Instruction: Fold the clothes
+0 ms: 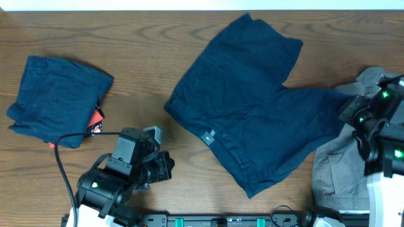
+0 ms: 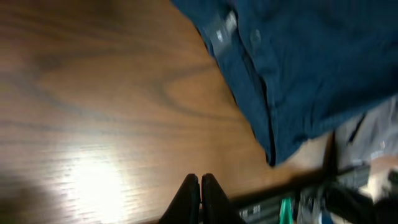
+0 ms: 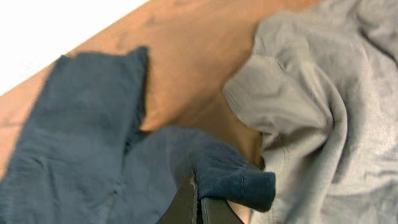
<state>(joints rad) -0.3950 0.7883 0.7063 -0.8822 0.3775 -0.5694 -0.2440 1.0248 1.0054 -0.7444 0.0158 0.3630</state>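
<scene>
Shorts (image 1: 252, 101), navy, lie spread flat centre-right on the table (image 1: 145, 38) in the overhead view, waistband twd the near edge, one leg twd the far edge, the other running right to the grey garment (image 1: 341, 173). That grey garment is crumpled at the near right, touching the shorts' leg end. A folded navy item (image 1: 57, 101) sits far left, well apart from the shorts, w/ a red item (image 1: 96, 120) poking out at its near right edge. L claw (image 1: 169, 168) hangs over bare wood near the front edge, left of the waistband, not touching cloth. R claw (image 1: 349, 107) is at the right leg end; fingertips too small to read here. Left wrist view, blurry: L claw (image 2: 200, 196) has fingers pressed together, nothing btwn them, over bare table (image 2: 93, 93); shorts (image 2: 311, 62) fill the upper right, a grey garment (image 2: 373, 130) edge beyond. Right wrist view: R claw (image 3: 198, 202) is closed, pinching a bunched fold of the shorts (image 3: 93, 143) at the leg end, the fold raised off the wood. Grey garment (image 3: 323, 112) lies rumpled just right of that fold, bare table (image 3: 186, 56) behind.
</scene>
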